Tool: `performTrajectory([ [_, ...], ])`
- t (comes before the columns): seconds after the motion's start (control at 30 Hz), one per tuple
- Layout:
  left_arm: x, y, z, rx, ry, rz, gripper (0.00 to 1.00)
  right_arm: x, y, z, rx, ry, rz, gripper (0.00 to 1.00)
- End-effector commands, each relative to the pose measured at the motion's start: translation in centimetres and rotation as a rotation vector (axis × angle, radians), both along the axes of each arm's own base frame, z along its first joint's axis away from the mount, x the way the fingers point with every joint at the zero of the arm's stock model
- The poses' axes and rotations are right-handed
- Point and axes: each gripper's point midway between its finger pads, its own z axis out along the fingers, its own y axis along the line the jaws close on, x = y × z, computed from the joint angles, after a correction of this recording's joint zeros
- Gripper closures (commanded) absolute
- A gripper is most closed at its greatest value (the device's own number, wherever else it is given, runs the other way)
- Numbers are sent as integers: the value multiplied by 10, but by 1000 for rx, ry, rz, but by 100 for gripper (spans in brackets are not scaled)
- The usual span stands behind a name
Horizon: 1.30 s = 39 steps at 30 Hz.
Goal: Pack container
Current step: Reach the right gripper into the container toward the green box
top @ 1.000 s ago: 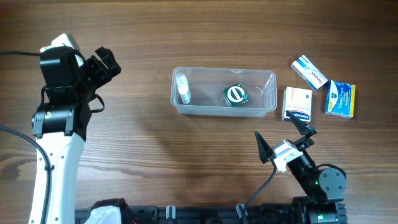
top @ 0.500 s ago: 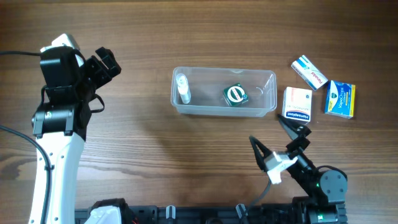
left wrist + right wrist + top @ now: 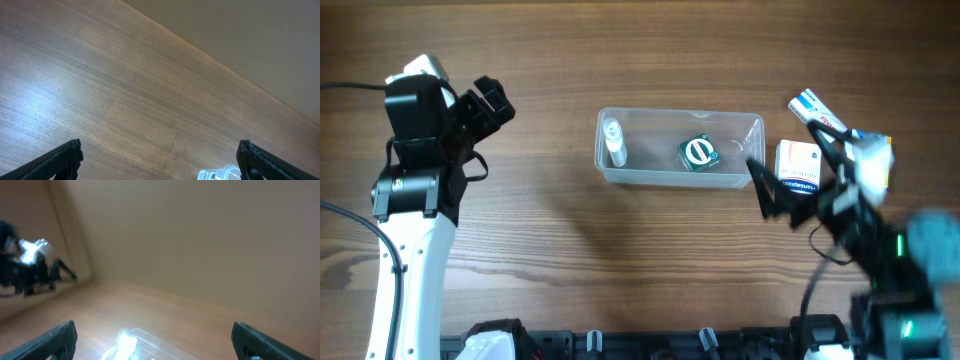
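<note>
The clear plastic container stands mid-table, holding a white bottle and a green round-marked item. My right gripper is open and empty, blurred with motion, raised just right of the container over a white-and-orange box. In the right wrist view the gripper is wide open, with the container low between its fingers. My left gripper is open and empty at the far left, well away from the container. In the left wrist view one container corner shows.
A blue-and-white box and a blue-and-yellow box, partly covered by my right arm, lie right of the container. The left arm shows far off in the right wrist view. Bare wood surrounds the container.
My right arm has swung up from the table's front edge toward the boxes at the right and is now blurred. The left arm and container have not moved.
</note>
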Motion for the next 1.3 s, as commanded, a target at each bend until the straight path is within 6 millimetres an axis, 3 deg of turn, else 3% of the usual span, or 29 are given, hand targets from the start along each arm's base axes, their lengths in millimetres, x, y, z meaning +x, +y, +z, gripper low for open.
performTrajectory([
  [0.0,2,0,3,-2,-7,-7,0,46,7,-7,71,274,10,0],
  [0.1,2,0,3,-2,-6,-7,0,78,14,-23,-33,397,42,0],
  [0.2,2,0,3,-2,-7,-7,0,94,18,-44,-74,445,69,0],
  [0.33,2,0,3,-2,-6,-7,0,100,28,-72,30,615,92,1],
  [0.4,2,0,3,-2,-7,-7,0,101,20,-94,-38,679,-14,4],
  [0.47,2,0,3,-2,-7,-7,0,100,16,-122,-176,733,-142,0],
  [0.57,2,0,3,-2,-7,-7,0,101,23,-139,-240,764,-236,0],
  [0.73,2,0,3,-2,-7,-7,0,102,40,-174,-240,885,-196,3],
  [0.93,2,0,3,-2,-6,-7,0,107,49,-237,-401,986,-172,5],
  [1.27,2,0,3,-2,-7,-7,0,118,49,-274,-602,947,-142,1],
])
